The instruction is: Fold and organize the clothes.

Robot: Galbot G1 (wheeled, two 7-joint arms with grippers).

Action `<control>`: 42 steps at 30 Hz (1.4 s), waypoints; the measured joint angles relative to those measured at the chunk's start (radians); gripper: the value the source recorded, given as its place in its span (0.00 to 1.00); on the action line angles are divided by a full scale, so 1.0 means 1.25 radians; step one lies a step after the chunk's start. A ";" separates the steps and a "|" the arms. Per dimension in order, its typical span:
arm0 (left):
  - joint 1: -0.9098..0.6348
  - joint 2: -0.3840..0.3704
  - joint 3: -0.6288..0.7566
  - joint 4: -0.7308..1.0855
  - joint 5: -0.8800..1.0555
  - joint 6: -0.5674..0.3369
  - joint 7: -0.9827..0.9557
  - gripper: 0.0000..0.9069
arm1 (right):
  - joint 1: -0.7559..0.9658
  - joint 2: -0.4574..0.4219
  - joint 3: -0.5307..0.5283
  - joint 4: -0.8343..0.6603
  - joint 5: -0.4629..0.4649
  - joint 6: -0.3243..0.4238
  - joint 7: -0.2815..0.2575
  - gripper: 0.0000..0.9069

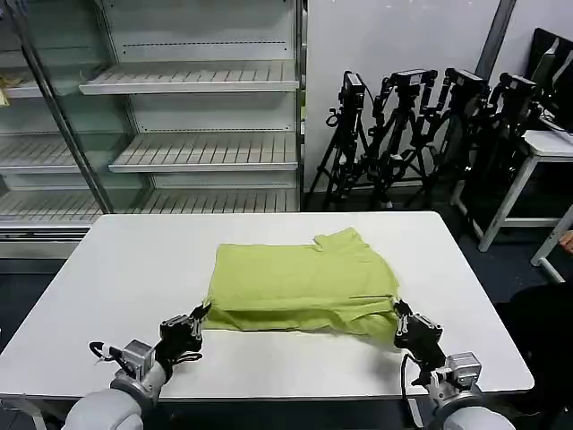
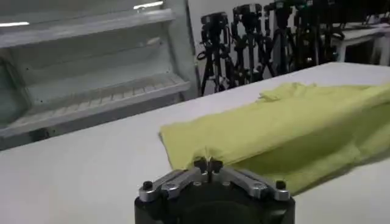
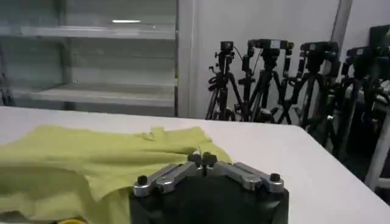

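Note:
The clothes are one lime T-shirt (image 1: 300,278), lying folded into a rough rectangle in the middle of the white table (image 1: 134,260), with a sleeve sticking out at its far edge. At the shirt's near left corner, my left gripper (image 1: 200,313) is shut on the fabric edge. My right gripper (image 1: 399,313) is shut on the near right corner in the same way. From the left wrist, the shirt (image 2: 292,122) spreads beyond the closed left gripper (image 2: 208,163). From the right wrist, the shirt (image 3: 91,158) lies behind the closed right gripper (image 3: 203,159).
Bare tabletop surrounds the shirt on all sides. Behind the table stand white shelving racks (image 1: 179,116) and a cluster of black camera tripods (image 1: 412,125). Another white table (image 1: 546,143) stands at the far right.

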 measured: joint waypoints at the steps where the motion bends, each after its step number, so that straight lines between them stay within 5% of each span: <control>1: -0.007 0.000 0.004 0.006 0.002 0.000 0.000 0.10 | 0.005 0.000 -0.003 -0.005 -0.003 -0.001 0.000 0.00; 2: -0.015 0.000 0.008 0.012 0.003 0.000 -0.001 0.16 | 0.009 0.000 -0.006 -0.009 -0.005 -0.003 0.000 0.00; 3: -0.020 0.000 0.012 0.017 0.005 0.000 -0.001 0.48 | 0.014 0.001 -0.009 -0.013 -0.007 -0.005 0.000 1.00; 4: -0.027 -0.001 0.016 0.022 0.007 0.000 -0.001 0.67 | 0.019 0.002 -0.012 -0.017 -0.010 -0.007 0.001 1.00; 5: -0.033 -0.002 0.019 0.027 0.009 0.000 -0.002 1.00 | 0.023 0.003 -0.015 -0.020 -0.013 -0.010 0.002 1.00; 37: 0.025 -0.078 -0.017 0.036 -0.012 0.019 -0.021 1.00 | -0.056 0.042 0.020 -0.027 -0.031 -0.070 0.036 1.00; 38: 0.022 -0.081 -0.016 0.040 -0.014 0.019 -0.022 0.84 | -0.058 0.043 0.020 -0.027 -0.031 -0.072 0.038 1.00; 39: 0.018 -0.084 -0.015 0.045 -0.016 0.020 -0.024 0.43 | -0.061 0.045 0.019 -0.027 -0.031 -0.073 0.041 1.00; 41: 0.010 -0.090 -0.011 0.054 -0.021 0.022 -0.025 0.04 | -0.067 0.046 0.017 -0.027 -0.031 -0.075 0.045 1.00; 42: 0.006 -0.094 -0.008 0.059 -0.022 0.023 -0.026 0.02 | -0.070 0.047 0.015 -0.027 -0.031 -0.075 0.047 1.00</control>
